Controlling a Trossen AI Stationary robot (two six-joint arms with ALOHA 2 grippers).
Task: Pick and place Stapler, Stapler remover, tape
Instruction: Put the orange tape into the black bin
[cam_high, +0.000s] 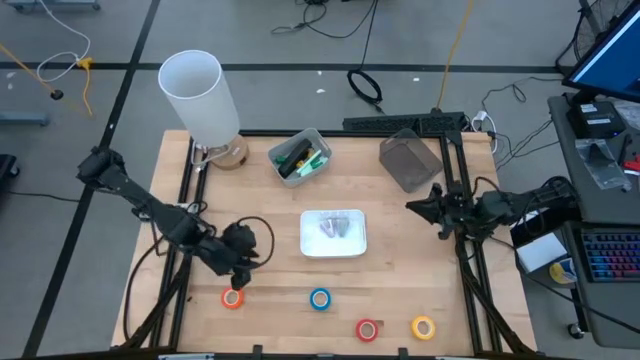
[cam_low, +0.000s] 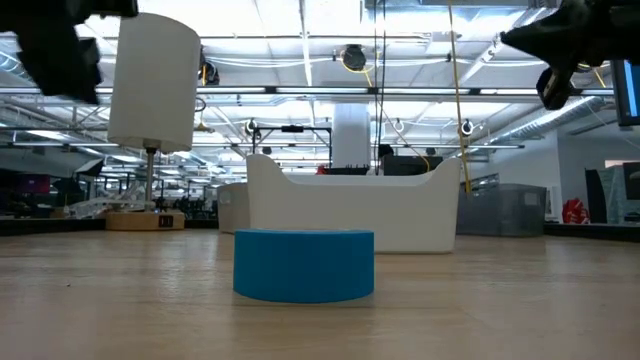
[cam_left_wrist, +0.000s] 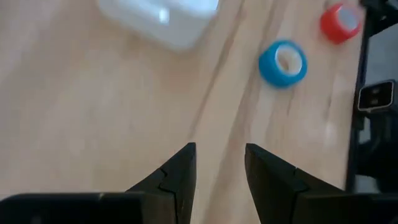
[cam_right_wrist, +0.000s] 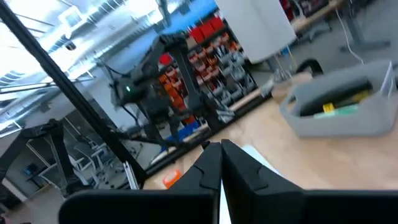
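Left gripper (cam_high: 237, 272) being held above orange tape roll (cam_high: 232, 298), fingers parted, nothing between them. Blue roll (cam_high: 320, 298), red roll (cam_high: 368, 329), yellow roll (cam_high: 423, 326) lying along near edge. Right gripper (cam_high: 437, 210) parked shut at right edge. Risk being judged: descent off-centre, roll being nudged aside or off table (cam_high: 400, 290).

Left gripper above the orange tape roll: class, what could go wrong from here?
1. The left gripper is open and empty over the orange tape roll; a slightly off-centre descent could push the roll aside rather than straddle it.
2. The roll lies near the table's front edge, so a nudge might send it off.
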